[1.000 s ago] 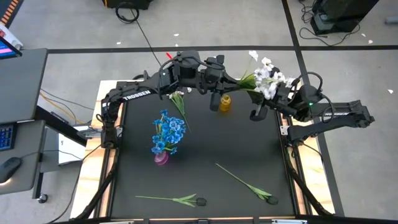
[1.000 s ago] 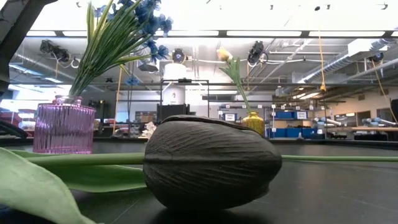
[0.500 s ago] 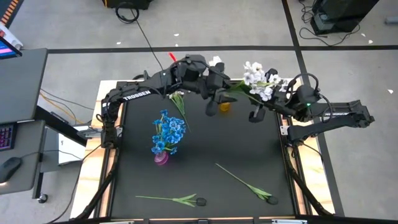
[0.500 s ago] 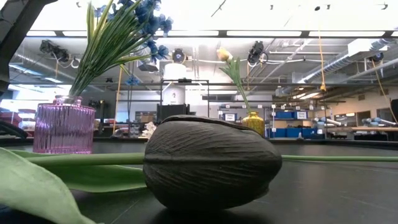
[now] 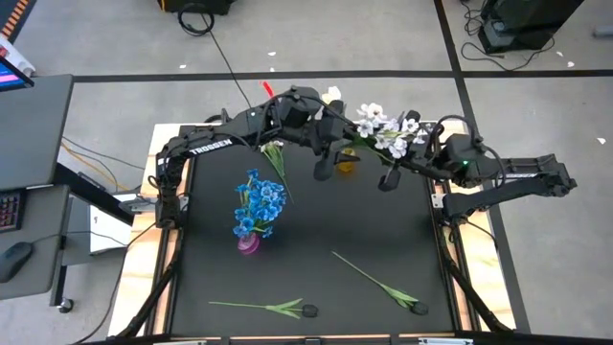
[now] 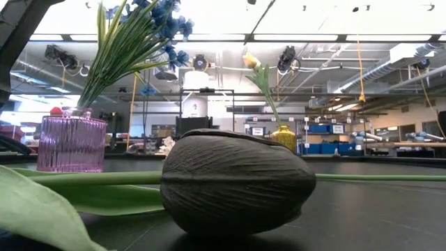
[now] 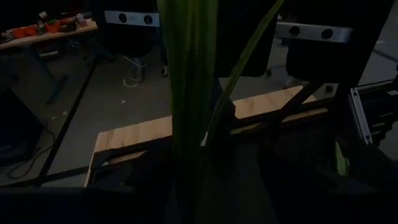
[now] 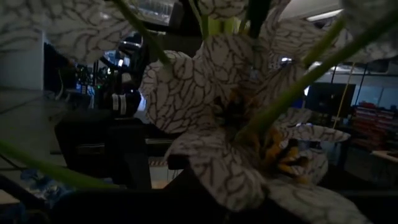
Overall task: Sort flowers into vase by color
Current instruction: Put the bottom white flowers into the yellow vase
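**At the far edge: white spray gripped beside the yellow vase**

Nearest, on the dark table (image 5: 316,230), lying flat and well apart: two tulips. One (image 5: 287,308) along the front edge, bud to the right; the other (image 5: 375,282) slanting, bud at the front right. Filling the low view, close up: one of those buds (image 6: 237,181), dark and ribbed, with its stem running out to the left.

Farther back, left of centre: pink vase (image 5: 248,244), upright, holding the blue flowers (image 5: 261,203) in one bunch. Beyond that, lying loose on the table beside the left arm: a green sprig (image 5: 276,158).

At the far edge: yellow vase (image 5: 347,161), upright, with one pale-budded tulip (image 6: 259,73) standing in it.

Just beside that vase, on its left: left gripper (image 5: 328,153), reaching in from the far left corner. Leaves close in front of its camera; how far open, cannot tell.

Just right of the vase: right gripper (image 5: 402,161), at the blossoms of a white spray (image 5: 385,132) held by its stems in the left gripper. Blossoms up off the table and leaning toward the vase, above and beside it, not in it.
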Controlling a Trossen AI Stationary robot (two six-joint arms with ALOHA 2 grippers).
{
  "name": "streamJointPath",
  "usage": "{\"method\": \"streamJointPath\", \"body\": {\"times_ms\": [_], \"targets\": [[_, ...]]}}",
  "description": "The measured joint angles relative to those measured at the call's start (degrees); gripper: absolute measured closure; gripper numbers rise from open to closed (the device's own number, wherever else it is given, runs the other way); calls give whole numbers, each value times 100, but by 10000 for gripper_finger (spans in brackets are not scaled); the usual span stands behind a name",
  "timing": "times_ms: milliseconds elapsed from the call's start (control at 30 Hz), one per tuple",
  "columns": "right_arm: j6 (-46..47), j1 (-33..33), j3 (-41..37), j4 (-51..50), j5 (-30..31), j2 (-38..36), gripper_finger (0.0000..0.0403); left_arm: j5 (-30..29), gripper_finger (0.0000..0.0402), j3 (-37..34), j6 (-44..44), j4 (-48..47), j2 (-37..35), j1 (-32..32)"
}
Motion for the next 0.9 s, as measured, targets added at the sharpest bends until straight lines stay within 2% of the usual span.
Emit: {"method": "streamJointPath", "body": {"times_ms": [167,400,900], "targets": [[86,0,0,-143,0,-1,382,-191,175,0,30,-163,0,2],[250,0,0,-465,42,1,382,-205,212,0,39,-221,0,4],[252,4,0,-319,-150,-1,377,-203,343,0,39,-216,0,7]]}}
